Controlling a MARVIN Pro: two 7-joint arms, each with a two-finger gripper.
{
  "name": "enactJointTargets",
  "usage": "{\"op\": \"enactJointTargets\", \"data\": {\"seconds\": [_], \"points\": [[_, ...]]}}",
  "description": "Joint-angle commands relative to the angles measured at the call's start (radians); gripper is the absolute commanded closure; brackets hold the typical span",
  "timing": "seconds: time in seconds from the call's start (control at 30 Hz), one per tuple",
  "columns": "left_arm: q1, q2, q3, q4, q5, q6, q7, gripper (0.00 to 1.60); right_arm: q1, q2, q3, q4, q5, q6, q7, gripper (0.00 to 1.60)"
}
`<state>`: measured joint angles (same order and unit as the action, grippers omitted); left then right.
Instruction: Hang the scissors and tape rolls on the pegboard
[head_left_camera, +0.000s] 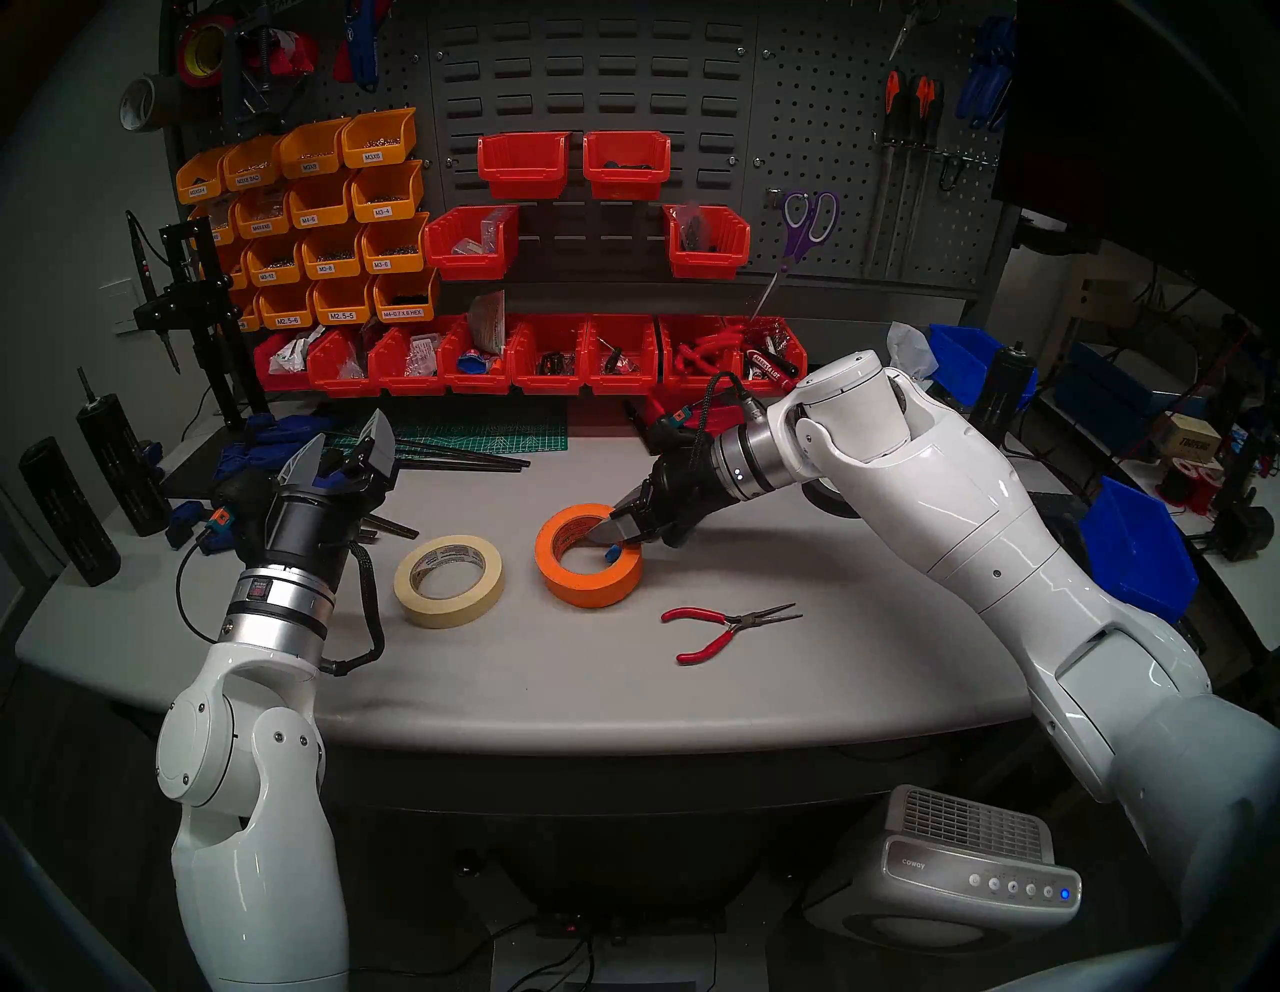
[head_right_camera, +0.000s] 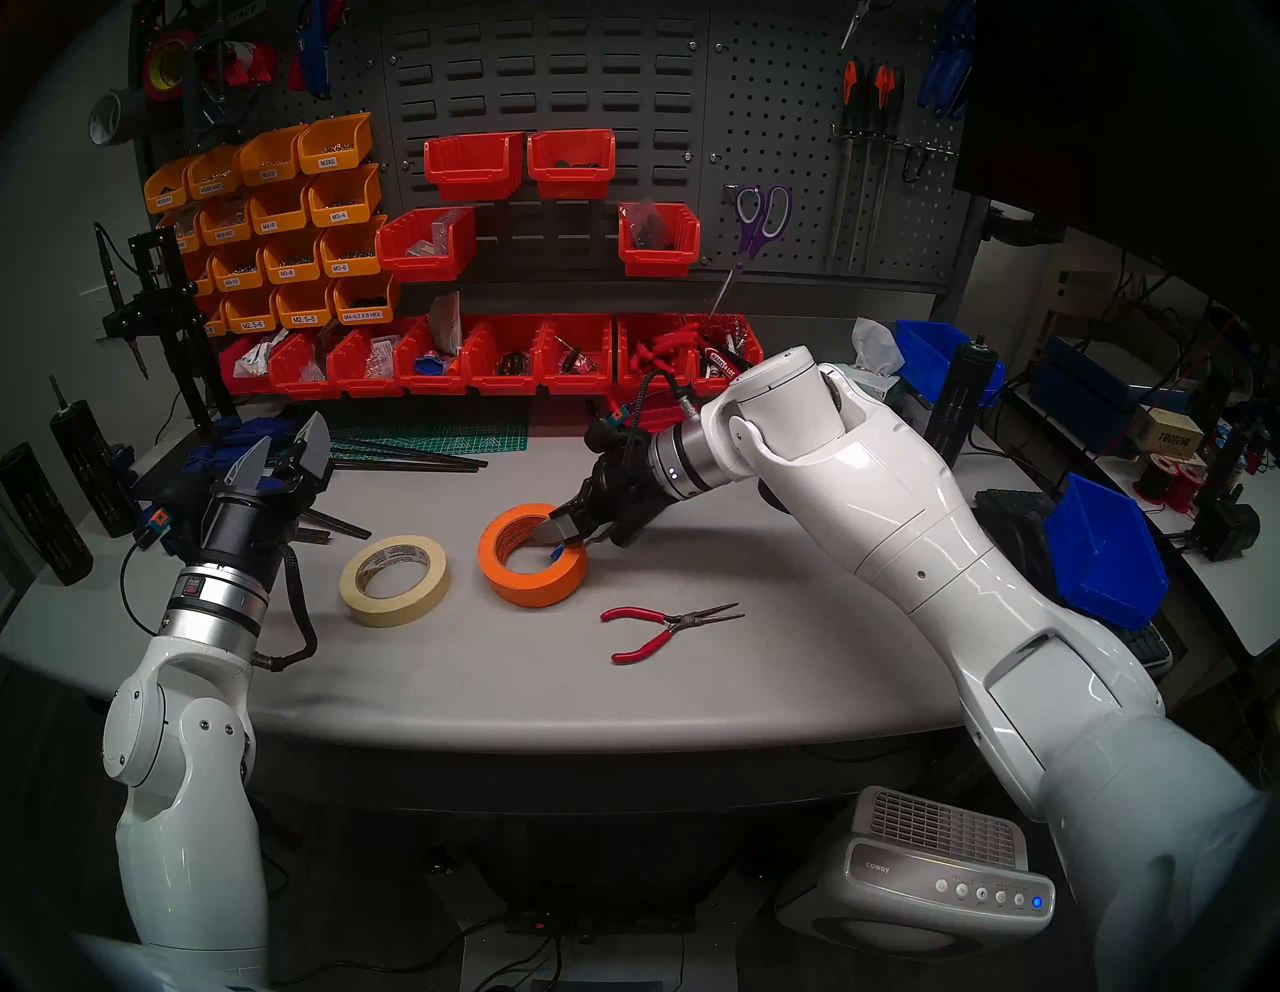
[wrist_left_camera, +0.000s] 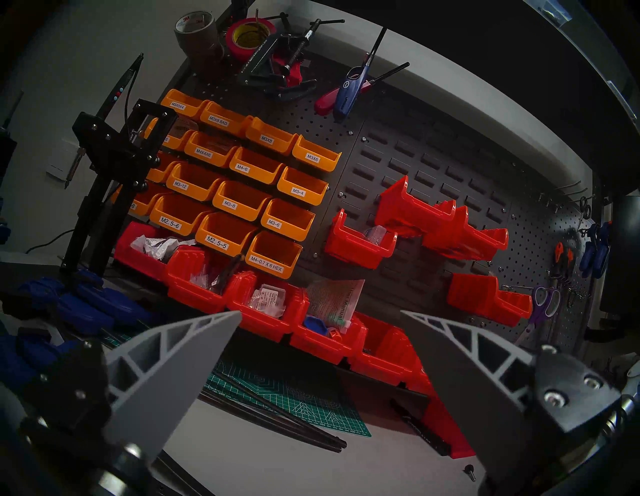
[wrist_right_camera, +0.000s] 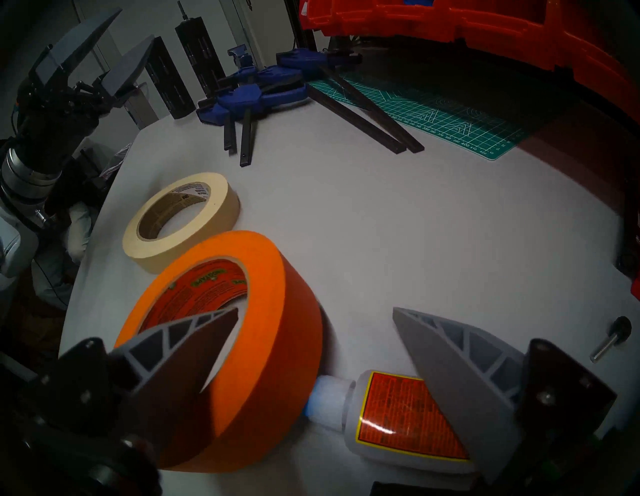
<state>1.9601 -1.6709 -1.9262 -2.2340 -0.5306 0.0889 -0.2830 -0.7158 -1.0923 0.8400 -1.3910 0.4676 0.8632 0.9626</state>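
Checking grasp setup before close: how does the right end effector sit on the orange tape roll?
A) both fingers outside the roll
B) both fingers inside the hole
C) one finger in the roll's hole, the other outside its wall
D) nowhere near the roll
C: in the right wrist view one finger sits in the hole of the orange tape roll, the other outside its wall, jaws open.

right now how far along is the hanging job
Done: the scissors hang on the pegboard. In hand: the right gripper, open, straddles the orange tape roll's wall, one finger inside the hole. Left: the tape rolls; the cream tape roll lies untouched, and the left gripper is open and empty.
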Motion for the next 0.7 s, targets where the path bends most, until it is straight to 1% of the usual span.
{"op": "enactJointTargets", "data": {"seconds": [0.0, 0.1, 0.3, 0.4, 0.67], "points": [[-0.017, -0.004, -0.002, -0.036, -0.011, -0.018, -0.005, 0.00, 0.080, -0.012, -0.009, 0.004, 0.000, -0.015, 0.051, 1.60], [-0.017, -0.004, -0.004, -0.037, -0.012, -0.018, -0.006, 0.00, 0.088, -0.008, -0.015, 0.005, 0.000, -0.022, 0.058, 1.60], [-0.016, -0.004, -0.007, -0.038, -0.015, -0.017, -0.007, 0.00, 0.089, -0.003, -0.001, -0.004, 0.009, -0.043, 0.057, 1.60], [-0.015, -0.004, -0.006, -0.039, -0.016, -0.015, -0.008, 0.00, 0.086, 0.000, 0.015, -0.016, 0.018, -0.054, 0.053, 1.60], [-0.015, 0.000, -0.002, -0.039, -0.012, -0.011, -0.010, 0.00, 0.082, 0.029, 0.088, -0.066, 0.034, -0.089, 0.029, 1.60]]}}
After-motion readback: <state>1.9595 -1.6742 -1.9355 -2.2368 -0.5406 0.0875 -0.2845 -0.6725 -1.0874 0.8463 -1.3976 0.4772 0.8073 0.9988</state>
